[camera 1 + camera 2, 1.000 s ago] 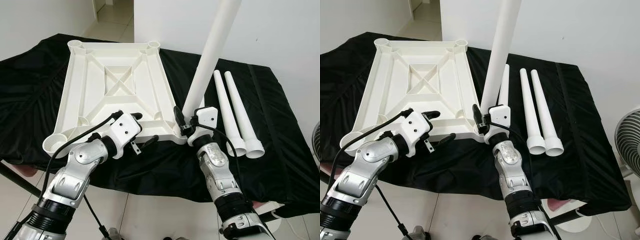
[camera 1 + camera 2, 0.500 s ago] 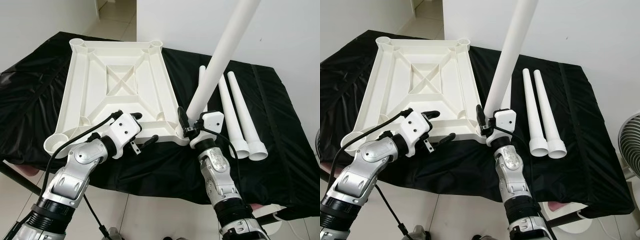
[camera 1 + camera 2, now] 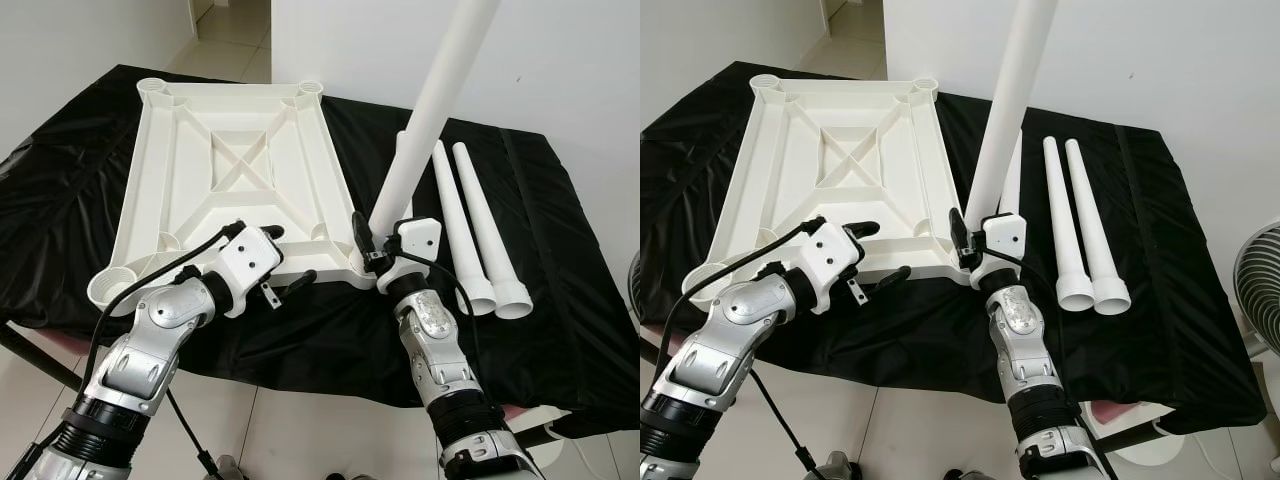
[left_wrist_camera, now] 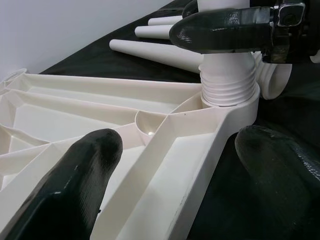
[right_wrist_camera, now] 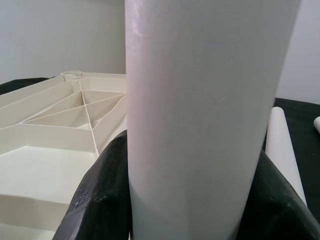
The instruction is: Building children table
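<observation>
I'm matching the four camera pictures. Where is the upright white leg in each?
Left eye: upright white plastic tube leg, right of centre.
Right eye: just right of centre.
Left wrist: threaded base in corner socket.
Right wrist: close-up shaft.
Shared landmark: upturned white plastic tabletop.

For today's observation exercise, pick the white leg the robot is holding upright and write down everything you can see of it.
The leg is a long, smooth white tube, plastic by the look of it, with a threaded collar at its base. It stands tilted, its top leaning away to the right, the base set in the near right corner socket of the upturned white tabletop. The right gripper is shut around it just above the socket. The left gripper straddles the tabletop's near rim.
</observation>
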